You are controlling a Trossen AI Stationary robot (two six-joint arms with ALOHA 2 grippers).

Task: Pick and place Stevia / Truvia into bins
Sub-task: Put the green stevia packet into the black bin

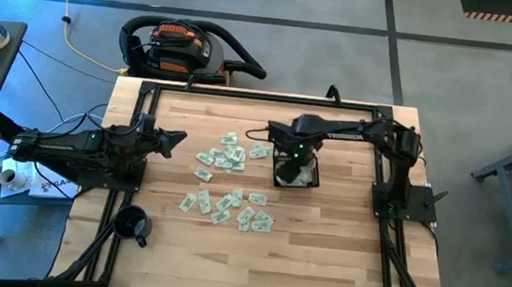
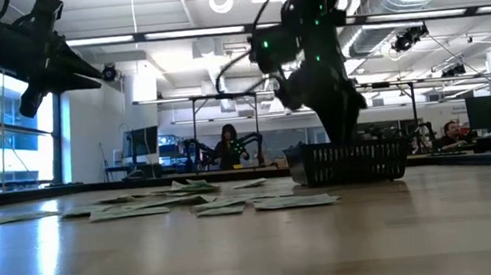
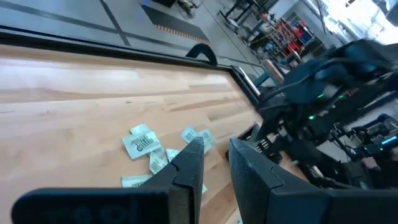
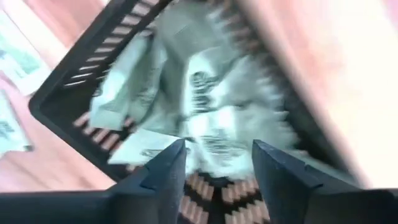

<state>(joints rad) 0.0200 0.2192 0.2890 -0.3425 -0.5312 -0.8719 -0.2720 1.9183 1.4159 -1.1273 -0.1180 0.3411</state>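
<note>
Sachets [image 1: 228,155] lie scattered loose on the table [image 1: 320,263], all on the left-arm side of the black basket [image 2: 349,162], some just beside it, others farther off. A few more sachets already sit inside the basket. Right gripper [image 4: 214,158] hangs directly over the basket, pointing down into it — fingers parted with a clear gap, nothing between them; a sachet lies on the pile right below. Looks like the drop step: to do it well, keep the jaws spread, lift straight up clear of the basket wall so nothing snags or drags out, then go for the nearest loose sachet. Left gripper [image 3: 214,171] waits well away from the basket, beyond the scattered sachets, raised off the table — fingers a little apart, empty.
</note>
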